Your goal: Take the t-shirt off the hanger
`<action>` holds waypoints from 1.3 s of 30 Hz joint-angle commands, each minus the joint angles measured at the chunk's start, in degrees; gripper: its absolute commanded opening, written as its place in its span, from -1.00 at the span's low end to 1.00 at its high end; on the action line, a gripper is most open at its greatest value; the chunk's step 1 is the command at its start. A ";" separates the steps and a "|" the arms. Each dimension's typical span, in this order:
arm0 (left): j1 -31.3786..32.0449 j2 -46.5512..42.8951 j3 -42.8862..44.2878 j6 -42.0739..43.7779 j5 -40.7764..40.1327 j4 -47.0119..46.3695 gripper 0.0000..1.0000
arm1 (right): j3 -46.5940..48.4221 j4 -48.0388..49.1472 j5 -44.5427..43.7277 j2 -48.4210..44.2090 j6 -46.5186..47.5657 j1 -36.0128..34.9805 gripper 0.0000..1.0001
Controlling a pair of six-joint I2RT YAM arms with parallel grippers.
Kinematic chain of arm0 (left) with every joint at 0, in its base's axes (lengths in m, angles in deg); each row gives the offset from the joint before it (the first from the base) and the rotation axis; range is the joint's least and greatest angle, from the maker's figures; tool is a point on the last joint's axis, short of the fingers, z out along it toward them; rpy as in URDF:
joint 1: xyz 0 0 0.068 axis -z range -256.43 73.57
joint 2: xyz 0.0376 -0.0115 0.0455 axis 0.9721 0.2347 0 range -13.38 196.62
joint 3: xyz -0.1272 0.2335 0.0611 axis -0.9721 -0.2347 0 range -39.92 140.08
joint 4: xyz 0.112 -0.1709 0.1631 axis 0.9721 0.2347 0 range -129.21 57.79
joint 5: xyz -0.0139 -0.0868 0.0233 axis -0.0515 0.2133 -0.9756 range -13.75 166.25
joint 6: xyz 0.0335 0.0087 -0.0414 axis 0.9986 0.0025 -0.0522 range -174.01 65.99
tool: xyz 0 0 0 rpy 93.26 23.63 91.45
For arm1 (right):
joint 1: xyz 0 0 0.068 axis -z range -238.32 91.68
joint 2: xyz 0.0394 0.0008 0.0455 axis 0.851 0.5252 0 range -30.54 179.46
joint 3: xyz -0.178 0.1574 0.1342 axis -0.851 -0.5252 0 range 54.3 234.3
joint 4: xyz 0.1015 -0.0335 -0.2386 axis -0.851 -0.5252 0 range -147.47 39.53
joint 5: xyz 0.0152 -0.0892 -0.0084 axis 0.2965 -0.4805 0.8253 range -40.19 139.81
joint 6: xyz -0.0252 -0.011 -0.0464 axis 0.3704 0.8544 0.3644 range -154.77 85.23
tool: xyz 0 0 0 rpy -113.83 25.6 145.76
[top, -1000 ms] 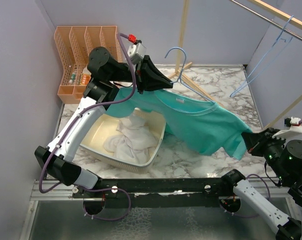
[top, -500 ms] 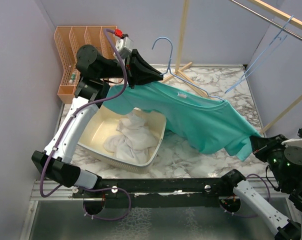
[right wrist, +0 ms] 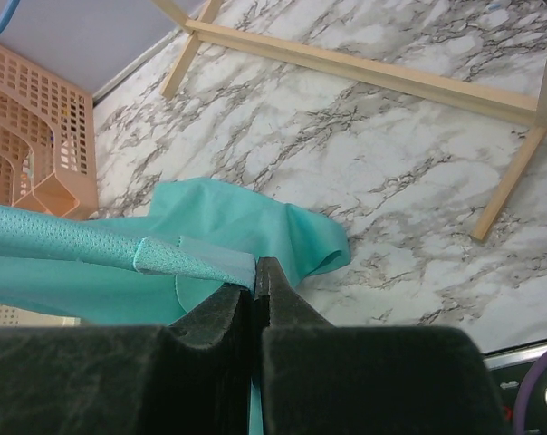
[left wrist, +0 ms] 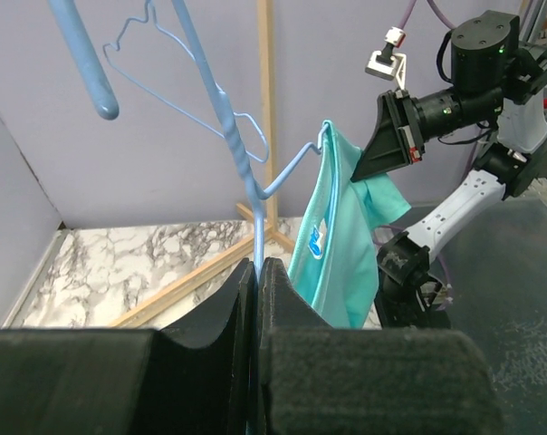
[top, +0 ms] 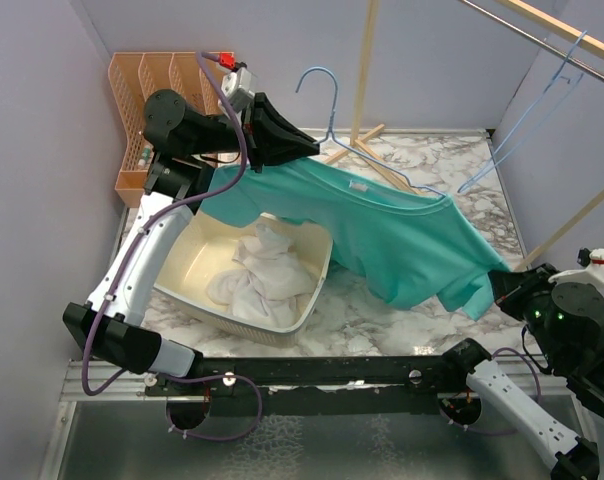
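Note:
My left gripper point(top: 302, 148) is shut on the blue wire hanger point(top: 327, 110) just below its twisted neck and holds it raised at the back left. The teal t-shirt point(top: 402, 235) stretches from there down to the right. It still hangs on the hanger's far end point(left wrist: 321, 138). My right gripper point(top: 502, 285) is shut on the t-shirt's lower right edge, near the table's right side. In the right wrist view a folded teal hem point(right wrist: 192, 258) runs into the closed right gripper point(right wrist: 256, 267). The left wrist view shows the hanger wire point(left wrist: 254, 222) pinched in the left gripper point(left wrist: 258, 265).
A cream basin point(top: 244, 322) with white cloths sits under the shirt's left part. An orange file rack point(top: 162, 90) stands at the back left. Wooden rack posts point(top: 364, 70) rise behind, with feet on the marble. A second blue hanger point(top: 527, 120) hangs from the rail at the right.
My left gripper has carried the hanger further back and to the left, pulling the shirt tauter. The right gripper has kept its hold on the hem, shifting only slightly.

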State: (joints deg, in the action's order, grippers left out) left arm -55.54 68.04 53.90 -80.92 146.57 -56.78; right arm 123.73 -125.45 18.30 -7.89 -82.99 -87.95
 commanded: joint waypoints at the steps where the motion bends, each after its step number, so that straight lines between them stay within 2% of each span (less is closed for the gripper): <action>1: -3.74 -2.70 1.46 -0.71 -2.39 -4.91 -1.00 | -0.24 -5.79 -4.28 0.07 1.54 0.18 -0.98; 9: -5.54 -4.38 -0.55 -0.81 -3.21 -5.25 -1.00 | -0.49 -5.84 -4.49 -0.14 1.34 0.19 -0.98; 14: -5.05 -2.59 -3.56 -12.76 -2.90 -18.09 -1.00 | -0.47 -4.85 -3.18 0.52 2.09 0.23 -0.98; 16: -3.46 -1.13 -4.54 -17.21 -3.49 -22.78 -1.00 | -1.27 -0.60 0.16 0.36 6.56 0.20 -0.98; 18: -0.73 0.64 -3.98 -17.18 -3.62 -22.54 -1.00 | -1.77 5.21 6.31 -0.42 12.82 0.19 -0.98; 22: 6.02 4.34 1.83 -6.32 -4.62 -7.97 -1.00 | 0.94 8.91 11.49 0.00 17.85 0.21 -0.98; 25: 8.42 7.34 6.03 -3.83 -4.84 -3.31 -1.00 | 3.88 8.08 11.19 1.64 19.69 0.19 -0.94; 26: 9.26 8.64 8.32 -1.93 -5.07 -0.22 -1.00 | 4.86 7.91 11.72 2.07 20.52 0.18 -0.87; 30: 12.41 14.46 19.09 5.18 -4.98 12.51 -1.00 | 9.12 8.52 18.65 2.88 24.41 0.18 -0.30; 34: 13.04 18.04 22.73 11.53 -7.25 21.95 -1.00 | 15.04 9.62 31.33 3.49 28.06 0.18 -0.17; 39: 14.51 19.11 22.67 22.76 -12.84 35.74 -1.00 | 21.78 12.03 46.55 6.28 30.16 0.18 0.04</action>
State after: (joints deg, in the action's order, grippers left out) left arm -42.10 85.99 75.71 -69.56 139.27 -35.86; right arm 141.04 -117.71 48.27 -4.21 -56.99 -87.95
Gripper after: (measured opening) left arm 0.031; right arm 0.469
